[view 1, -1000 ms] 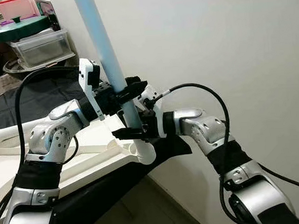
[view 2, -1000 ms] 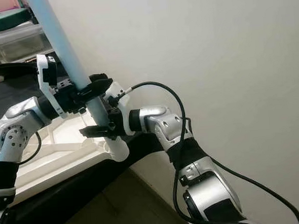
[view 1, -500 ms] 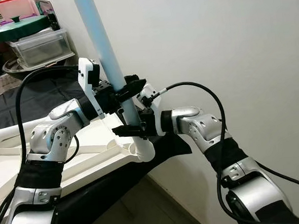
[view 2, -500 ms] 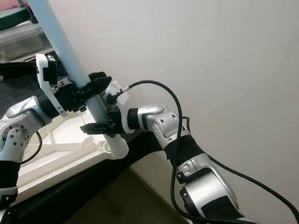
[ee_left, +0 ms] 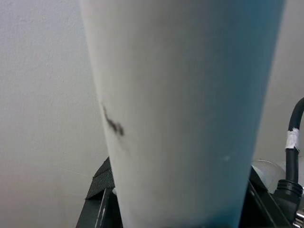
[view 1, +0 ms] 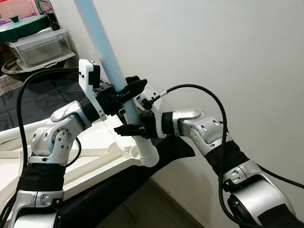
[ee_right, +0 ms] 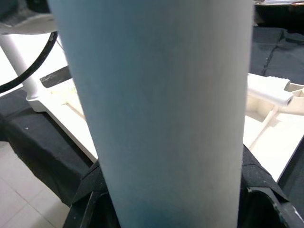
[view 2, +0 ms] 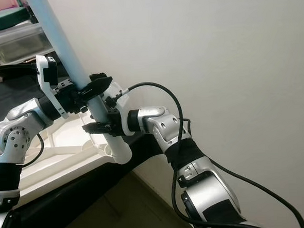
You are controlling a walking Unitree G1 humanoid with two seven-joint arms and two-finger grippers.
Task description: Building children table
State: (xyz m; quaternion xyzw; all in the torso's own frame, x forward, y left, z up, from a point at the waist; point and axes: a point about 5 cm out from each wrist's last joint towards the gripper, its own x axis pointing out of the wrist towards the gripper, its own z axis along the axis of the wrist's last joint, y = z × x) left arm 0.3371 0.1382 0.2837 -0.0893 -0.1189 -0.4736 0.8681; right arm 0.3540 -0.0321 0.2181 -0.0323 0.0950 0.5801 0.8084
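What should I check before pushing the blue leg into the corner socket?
1. Left gripper closed around the blue leg: ok.
2. Right gripper closed around the leg lower down: ok.
3. Leg end sits in the white corner socket: cannot tell.
4. Leg fully seated: cannot tell.
5. Leg straight in the socket: cannot tell.
6. White tabletop lies on the black cloth: ok.

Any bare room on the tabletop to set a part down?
Bare white tabletop left of the left gripper, short of the white leg. Crowded at the corner socket: both grippers, right gripper too, clamp the blue leg there.
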